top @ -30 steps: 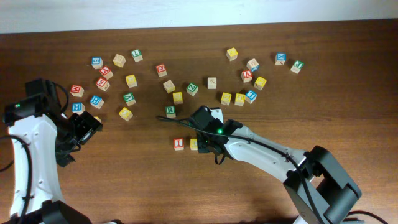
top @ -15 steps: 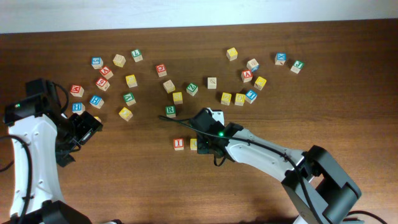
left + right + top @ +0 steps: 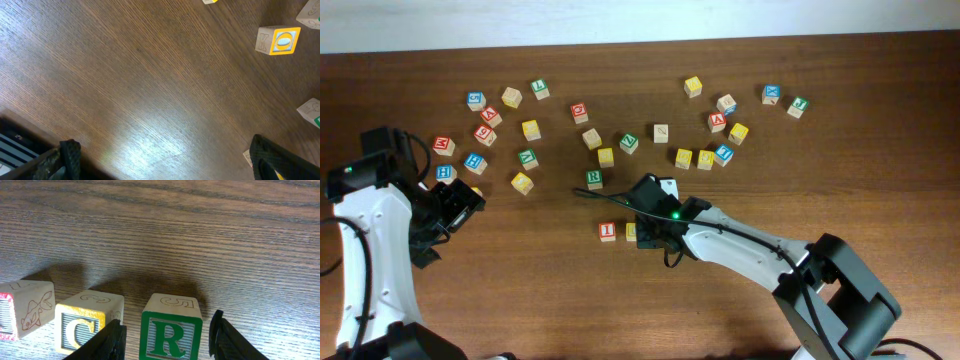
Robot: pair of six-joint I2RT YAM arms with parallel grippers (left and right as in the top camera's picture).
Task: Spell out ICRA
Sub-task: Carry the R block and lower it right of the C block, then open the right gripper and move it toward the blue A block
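Wooden table (image 3: 520, 290), lower centre | right pincer (image 3: 167, 330) stood apart around R (image 3: 171, 337), beside C (image 3: 80, 330) | left pincer (image 3: 165, 160) spread, empty | next likely needed: A (image 3: 717, 121), upper right.

Three wooden cubes sit in a straight row with their letter faces up. The red I (image 3: 608, 231) has a fish drawn on one side. The yellow C (image 3: 85, 325) is just beside it, and the green R (image 3: 171, 330) follows after a small gap. The red A (image 3: 717, 122) lies well apart from the row, farther back and to the right in the overhead view, its letter face also up.
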